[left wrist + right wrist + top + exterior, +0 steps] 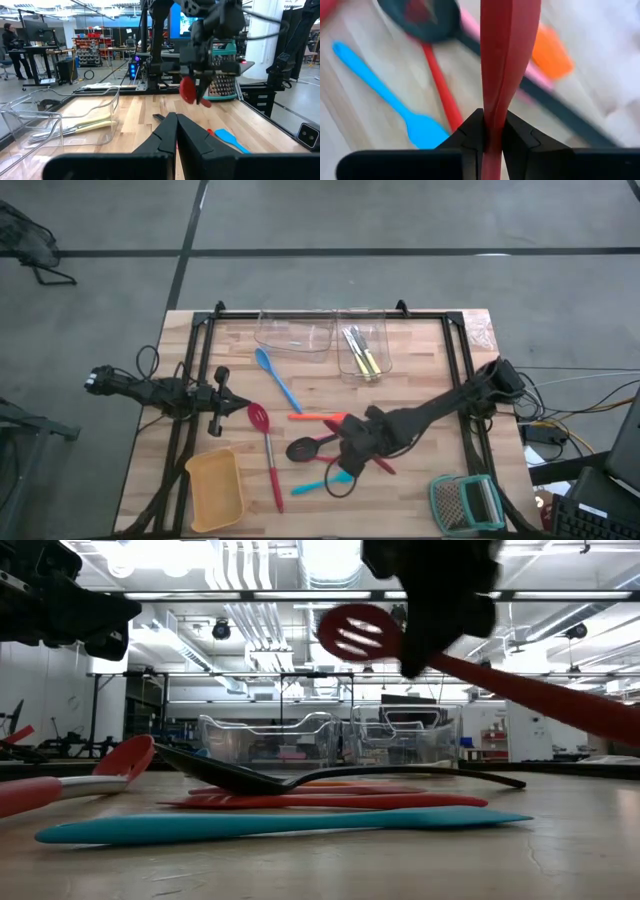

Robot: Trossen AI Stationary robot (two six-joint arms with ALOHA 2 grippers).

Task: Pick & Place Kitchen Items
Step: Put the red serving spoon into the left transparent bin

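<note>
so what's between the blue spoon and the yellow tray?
High view: the other red slotted spoon lies between the blue spoon and the yellow tray, its bowl toward the blue spoon. Otherwise bare wood.

red slotted spoon point(509, 60) | blue spoon point(277, 378) | black spoon point(308, 447) | yellow tray point(215, 489) | teal-framed grater point(466, 502)

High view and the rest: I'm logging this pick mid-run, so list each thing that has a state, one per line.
Right gripper: shut on red slotted spoon, lifted off the table.
Left gripper: shut, empty, waiting at the table's left side.
Second red slotted spoon: lying flat.
Black spoon: lying across the spatulas.
Blue spoon: lying flat.
Left clear tub: empty.
Right clear tub: holds yellow-handled cutlery.
Yellow tray: empty.
</note>
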